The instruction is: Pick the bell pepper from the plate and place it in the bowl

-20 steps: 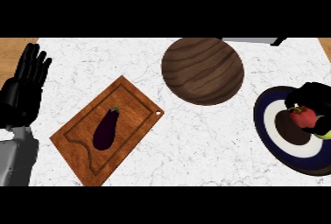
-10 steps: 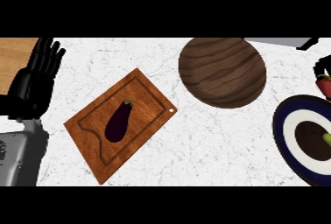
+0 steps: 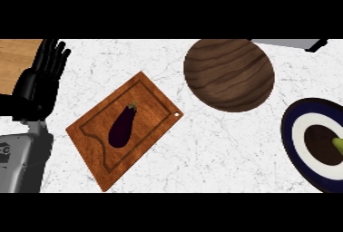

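Fruit: only a small green sliver [image 3: 338, 145] shows at the right edge of the frame, on the dark centre of the round navy-and-white plate [image 3: 299, 136]. Dark wooden bowl [image 3: 229, 74], upper centre-right on the white marbled surface [image 3: 201, 149]. Wooden cutting board [image 3: 100, 149], centre-left, carrying a purple eggplant [image 3: 121, 127]. Black left hand [image 3: 41, 81], upper left, fingers straight and open, holding nothing.

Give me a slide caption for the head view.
Left hand resting beside eggplant on cutting board; bowl and plate at right.
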Robot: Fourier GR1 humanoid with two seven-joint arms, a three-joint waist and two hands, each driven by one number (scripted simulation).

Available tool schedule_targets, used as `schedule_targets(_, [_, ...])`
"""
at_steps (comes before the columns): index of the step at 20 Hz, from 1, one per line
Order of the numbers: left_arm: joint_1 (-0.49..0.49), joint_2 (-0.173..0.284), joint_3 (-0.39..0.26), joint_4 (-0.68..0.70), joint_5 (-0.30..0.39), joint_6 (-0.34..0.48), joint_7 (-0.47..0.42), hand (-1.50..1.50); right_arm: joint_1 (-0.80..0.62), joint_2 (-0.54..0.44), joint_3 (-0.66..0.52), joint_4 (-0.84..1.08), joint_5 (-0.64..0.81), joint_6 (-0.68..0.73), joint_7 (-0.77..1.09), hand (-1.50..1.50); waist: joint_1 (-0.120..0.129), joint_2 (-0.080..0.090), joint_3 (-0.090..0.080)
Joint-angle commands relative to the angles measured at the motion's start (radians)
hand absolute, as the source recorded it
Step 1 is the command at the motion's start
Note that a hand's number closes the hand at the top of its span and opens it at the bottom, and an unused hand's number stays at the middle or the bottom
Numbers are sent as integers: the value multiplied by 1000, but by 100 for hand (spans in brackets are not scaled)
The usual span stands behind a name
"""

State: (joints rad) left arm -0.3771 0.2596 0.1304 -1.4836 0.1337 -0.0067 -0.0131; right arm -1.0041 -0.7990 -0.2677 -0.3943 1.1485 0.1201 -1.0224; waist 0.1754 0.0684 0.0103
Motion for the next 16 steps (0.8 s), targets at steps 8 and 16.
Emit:
schedule_targets(8, [2,-3,3,17,1,6,22,0,-198,16,-60,136,-159,269,-200,150,-25,-20,-4])
schedule_targets(16, [7,4,15,26,-12,18,0,0,-316,81,-4,212,-176,383,-163,150,-40,-25,-8])
